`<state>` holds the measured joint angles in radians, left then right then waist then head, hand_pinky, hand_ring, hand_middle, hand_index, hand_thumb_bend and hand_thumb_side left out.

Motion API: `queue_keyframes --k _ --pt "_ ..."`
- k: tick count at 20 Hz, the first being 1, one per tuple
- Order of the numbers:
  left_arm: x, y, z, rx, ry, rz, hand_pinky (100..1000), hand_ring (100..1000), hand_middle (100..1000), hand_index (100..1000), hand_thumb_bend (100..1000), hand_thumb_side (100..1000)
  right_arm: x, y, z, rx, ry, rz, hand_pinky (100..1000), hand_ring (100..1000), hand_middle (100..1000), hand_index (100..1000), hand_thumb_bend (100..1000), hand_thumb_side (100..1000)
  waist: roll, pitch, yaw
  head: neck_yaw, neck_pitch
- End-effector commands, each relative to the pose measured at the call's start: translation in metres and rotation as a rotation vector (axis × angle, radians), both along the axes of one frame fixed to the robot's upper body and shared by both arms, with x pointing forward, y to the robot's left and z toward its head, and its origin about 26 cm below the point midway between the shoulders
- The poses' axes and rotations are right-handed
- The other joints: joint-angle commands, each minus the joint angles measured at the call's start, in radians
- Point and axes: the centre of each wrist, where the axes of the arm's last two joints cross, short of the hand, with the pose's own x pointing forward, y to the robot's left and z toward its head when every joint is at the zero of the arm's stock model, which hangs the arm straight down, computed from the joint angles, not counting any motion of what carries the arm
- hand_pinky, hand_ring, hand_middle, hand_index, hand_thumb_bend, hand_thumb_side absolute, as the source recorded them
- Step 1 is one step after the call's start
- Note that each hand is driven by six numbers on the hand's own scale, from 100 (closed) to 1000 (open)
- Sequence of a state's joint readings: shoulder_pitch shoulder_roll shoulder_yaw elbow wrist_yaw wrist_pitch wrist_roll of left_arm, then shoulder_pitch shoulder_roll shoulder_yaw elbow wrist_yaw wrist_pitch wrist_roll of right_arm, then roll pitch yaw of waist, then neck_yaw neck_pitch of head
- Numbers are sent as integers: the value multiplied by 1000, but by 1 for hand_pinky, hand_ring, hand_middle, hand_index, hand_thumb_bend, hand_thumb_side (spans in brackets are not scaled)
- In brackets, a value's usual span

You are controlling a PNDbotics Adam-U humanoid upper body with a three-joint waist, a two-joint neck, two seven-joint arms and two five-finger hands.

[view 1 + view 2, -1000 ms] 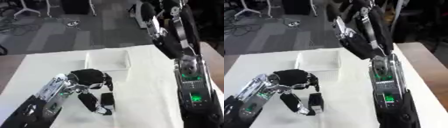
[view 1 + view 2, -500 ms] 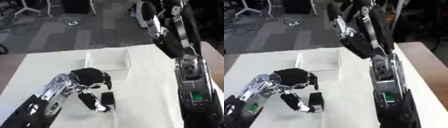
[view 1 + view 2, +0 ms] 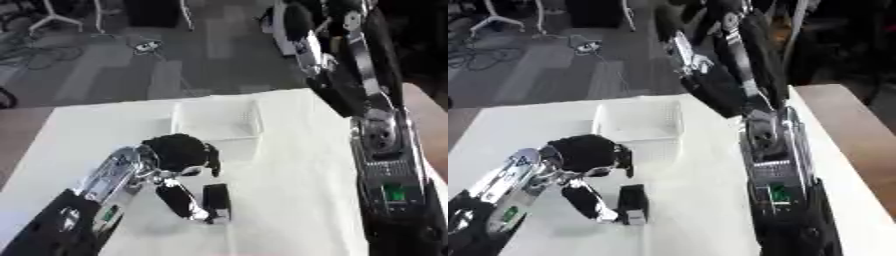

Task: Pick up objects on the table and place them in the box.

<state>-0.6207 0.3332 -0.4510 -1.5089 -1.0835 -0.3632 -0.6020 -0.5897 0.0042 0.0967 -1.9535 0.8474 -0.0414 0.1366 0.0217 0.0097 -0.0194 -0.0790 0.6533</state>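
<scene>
My left hand (image 3: pixel 179 155) hangs over the white desk (image 3: pixel 289 175) near its front-left part — fingers (image 3: pixel 179 200) curled down beside a small black object (image 3: pixel 216 199), touching it, though I cannot tell whether they hold it. The white box (image 3: pixel 217 120) sits toward the desk's far edge. My right hand is in sight, raised on the right.

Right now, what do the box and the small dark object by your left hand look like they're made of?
The box looks like thin white plastic or card, with matte, straight walls; I can't tell which. The dark object beside the left hand looks like hard black plastic, a slightly glossy block with a pale end.
</scene>
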Motion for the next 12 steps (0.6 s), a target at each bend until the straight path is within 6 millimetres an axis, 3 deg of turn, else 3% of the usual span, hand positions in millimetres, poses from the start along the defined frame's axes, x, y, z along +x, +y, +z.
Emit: queue_keyframes --k 1,12 --pt "3 2 7 3 -28 4 510 600 711 746 388 731 -4 3 7 6 -28 15 133 414 527 728 318 1000 0 -8 -1 3 -3" --pt "5 -2 -6 -14 -43 -2 504 596 710 746 404 756 -4 3 7 5 -29 18 132 414 526 727 317 1000 -1 -7 -3 3 -3"
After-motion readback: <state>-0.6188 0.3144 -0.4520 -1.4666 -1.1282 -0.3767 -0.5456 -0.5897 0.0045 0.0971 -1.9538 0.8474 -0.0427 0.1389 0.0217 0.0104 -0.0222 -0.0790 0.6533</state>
